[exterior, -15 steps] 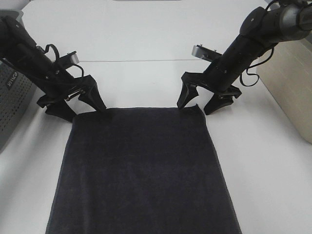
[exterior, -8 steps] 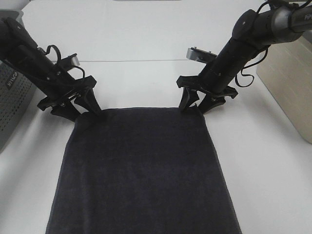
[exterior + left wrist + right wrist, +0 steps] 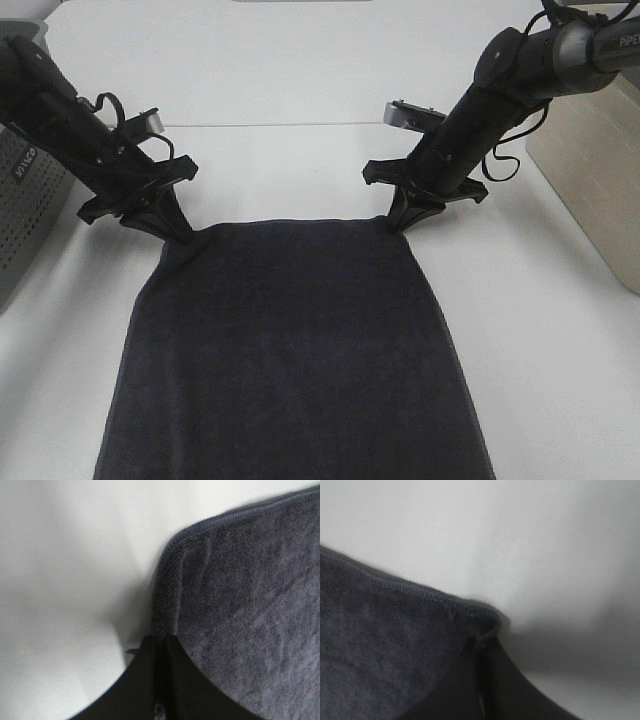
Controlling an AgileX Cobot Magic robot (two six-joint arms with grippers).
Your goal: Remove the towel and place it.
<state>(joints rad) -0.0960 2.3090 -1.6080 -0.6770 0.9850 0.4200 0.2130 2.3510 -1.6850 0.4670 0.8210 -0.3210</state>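
Charcoal towel [image 3: 290, 350] flat on white counter [image 3: 300, 80], near end out of frame. Left end effector [image 3: 183, 236] clenched on far-left corner, right end effector [image 3: 396, 224] clenched on far-right corner. Counter continues past far hem and both side edges.

The place reads as a robotics lab or test bench rather than a home. Two black jointed robot arms, the left arm [image 3: 60, 115] and the right arm [image 3: 505, 85], reach over a plain white tabletop [image 3: 300, 80], and a small camera module [image 3: 408, 113] is mounted by the right arm's wrist. A grey perforated metal equipment case [image 3: 25, 215] stands at one edge of the table and a beige box-like unit [image 3: 590, 170] at the other, while a dark towel [image 3: 290, 350] lies spread flat on the surface.
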